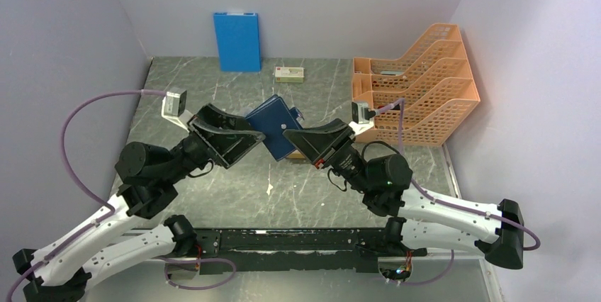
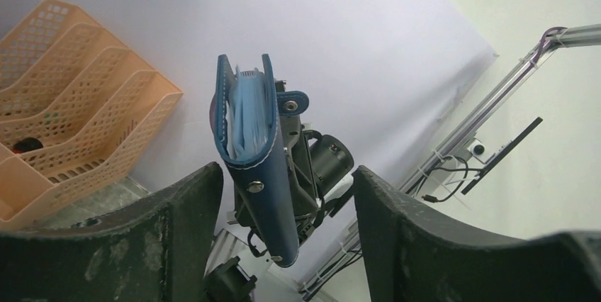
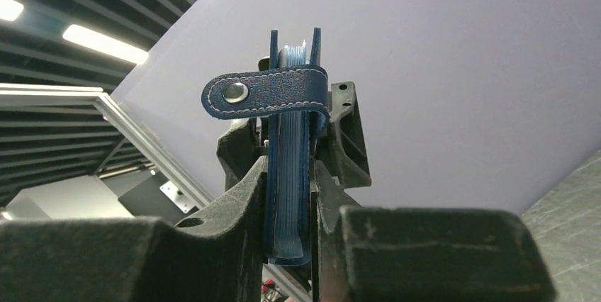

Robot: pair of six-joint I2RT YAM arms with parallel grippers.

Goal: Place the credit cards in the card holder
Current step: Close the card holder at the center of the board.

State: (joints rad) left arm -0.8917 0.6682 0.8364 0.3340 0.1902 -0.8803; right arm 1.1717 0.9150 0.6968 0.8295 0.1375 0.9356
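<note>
- Fingers of the right gripper were pressed on the card holder, one on each cover, near its lower end.
- The card holder stood upright on its edge, lifted above the table, between the two arms.
- Its strap with a metal snap hung loose to one side, and clear sleeves showed between the navy covers.
- The left gripper had its fingers spread wide; the card holder was in the gap between them, nearer to one finger; I cannot tell if it touched.
- An orange rack, a blue board and a small white box were at the far side of the table.
</note>
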